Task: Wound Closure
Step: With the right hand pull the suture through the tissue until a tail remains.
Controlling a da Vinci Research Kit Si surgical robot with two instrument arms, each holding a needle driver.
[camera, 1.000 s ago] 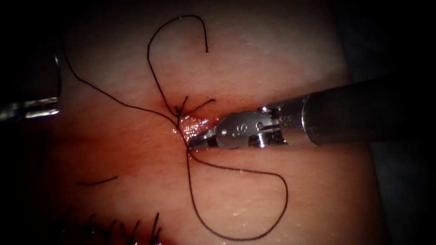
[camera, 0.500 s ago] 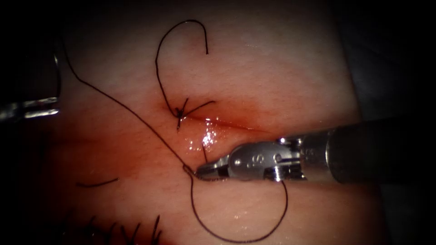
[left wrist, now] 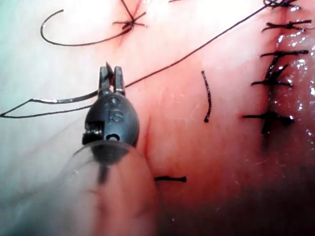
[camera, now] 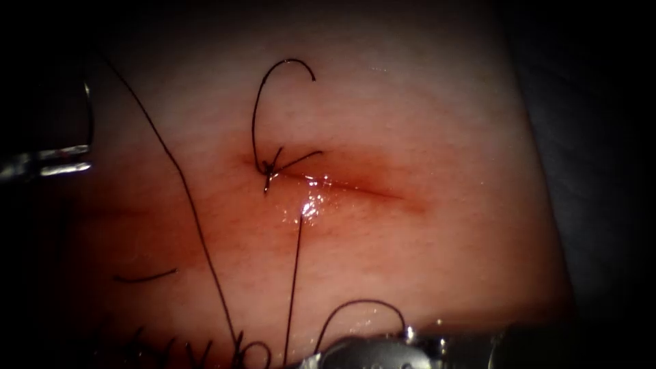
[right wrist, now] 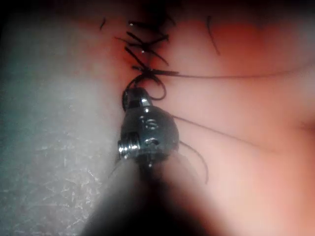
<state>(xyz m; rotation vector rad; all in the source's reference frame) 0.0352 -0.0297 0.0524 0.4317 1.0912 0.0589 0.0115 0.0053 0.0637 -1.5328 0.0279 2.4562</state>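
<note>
Needle [left wrist: 54, 102] out of tissue [camera: 444, 260], beside left hand [left wrist: 112, 73], grip: cannot tell | right hand [right wrist: 134, 98] pinches thread [camera: 295, 273] at tissue's near edge | one needle, two hands, one knot [camera: 268, 167]

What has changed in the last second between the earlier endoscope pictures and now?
The right tool moved from the cut down to the picture's lower edge, drawing the thread with it; the strand now runs straight down from the cut. The upper loop became smaller and the lower loop shrank. The knot, the loose thread piece and the left tool stayed as they were.
</note>
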